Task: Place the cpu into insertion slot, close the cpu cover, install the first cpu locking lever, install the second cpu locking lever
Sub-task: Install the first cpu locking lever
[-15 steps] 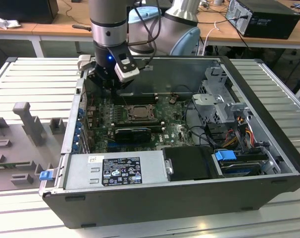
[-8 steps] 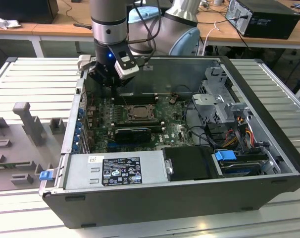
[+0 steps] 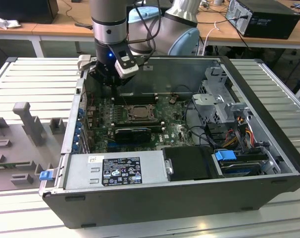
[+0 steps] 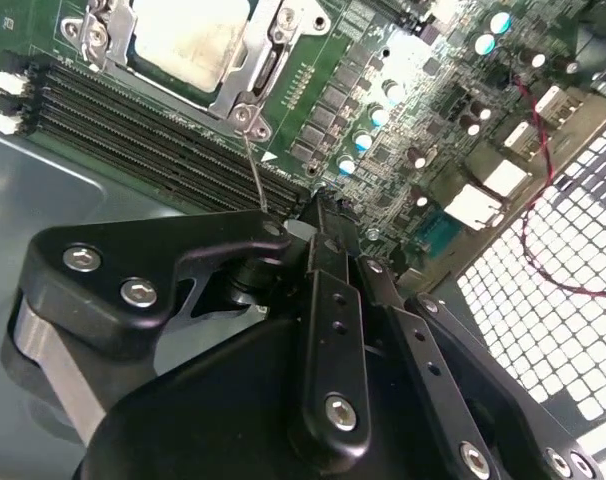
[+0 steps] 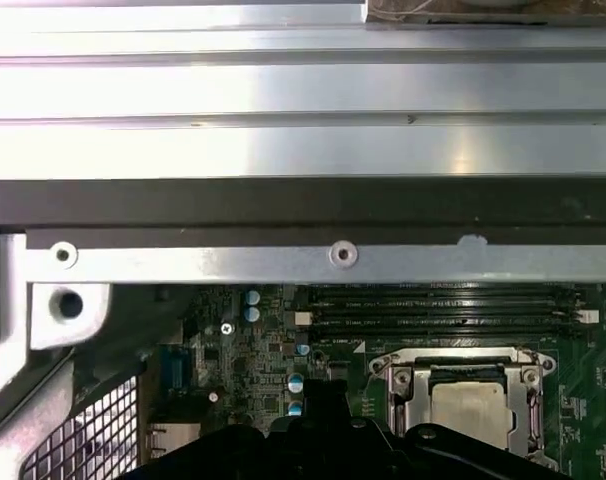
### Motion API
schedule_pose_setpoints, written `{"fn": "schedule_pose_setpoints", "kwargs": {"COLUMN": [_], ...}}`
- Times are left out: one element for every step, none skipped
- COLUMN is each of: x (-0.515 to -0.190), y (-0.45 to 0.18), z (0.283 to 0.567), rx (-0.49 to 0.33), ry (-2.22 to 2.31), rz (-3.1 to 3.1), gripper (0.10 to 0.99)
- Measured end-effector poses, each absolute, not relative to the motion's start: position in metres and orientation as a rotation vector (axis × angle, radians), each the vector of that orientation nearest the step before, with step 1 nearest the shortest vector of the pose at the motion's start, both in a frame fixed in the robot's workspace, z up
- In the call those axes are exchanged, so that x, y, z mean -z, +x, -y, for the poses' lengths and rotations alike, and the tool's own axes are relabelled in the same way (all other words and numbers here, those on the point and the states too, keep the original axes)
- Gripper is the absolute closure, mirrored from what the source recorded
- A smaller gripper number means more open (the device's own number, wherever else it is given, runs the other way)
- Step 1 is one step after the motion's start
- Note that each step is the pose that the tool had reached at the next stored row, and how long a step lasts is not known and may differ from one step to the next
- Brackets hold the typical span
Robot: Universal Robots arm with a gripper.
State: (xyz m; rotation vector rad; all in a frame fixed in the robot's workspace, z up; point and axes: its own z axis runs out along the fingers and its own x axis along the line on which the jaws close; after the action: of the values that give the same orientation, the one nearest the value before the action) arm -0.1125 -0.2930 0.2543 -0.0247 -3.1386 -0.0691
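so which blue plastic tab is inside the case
The blue tab on the drive bay at the exterior view's right; the other blue tab sits outside the case's corner.

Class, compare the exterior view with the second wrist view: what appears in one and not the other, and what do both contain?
Exterior view alone: the whole open computer case, its labelled power supply, the blue-tabbed drive bay and the desks behind.

Second wrist view alone: a thin metal lever standing by the socket's corner, and the perforated case wall.

Both: the end effector, the cpu seated in the insertion slot, the cpu cover around it, and the black memory slots.
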Motion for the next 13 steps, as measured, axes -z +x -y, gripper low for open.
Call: {"fn": "schedule_pose_setpoints", "kwargs": {"x": [-0.254,-0.253,-0.253,-0.253,-0.253,-0.253,-0.253,-0.253,-0.253,-0.253,-0.253,-0.252,-0.252], "y": [-0.112,-0.111,-0.109,-0.107,-0.106,-0.104,-0.101,-0.098,-0.093,-0.089,-0.085,-0.080,-0.077], "z": [0.292,0.290,0.289,0.288,0.287,0.286,0.286,0.285,0.285,0.285,0.285,0.285,0.285], "rx": [0.069,0.069,0.069,0.069,0.069,0.069,0.069,0.068,0.068,0.068,0.068,0.068,0.068], "ry": [-0.025,-0.025,-0.024,-0.024,-0.025,-0.025,-0.025,-0.025,-0.024,-0.025,-0.025,-0.024,-0.025], "rz": [3.139,3.138,3.138,3.138,3.138,3.138,3.138,3.138,3.138,3.138,3.138,3.138,3.138], "gripper": [0.980,0.980,0.980,0.980,0.980,0.980,0.980,0.980,0.980,0.980,0.980,0.980,0.980]}}
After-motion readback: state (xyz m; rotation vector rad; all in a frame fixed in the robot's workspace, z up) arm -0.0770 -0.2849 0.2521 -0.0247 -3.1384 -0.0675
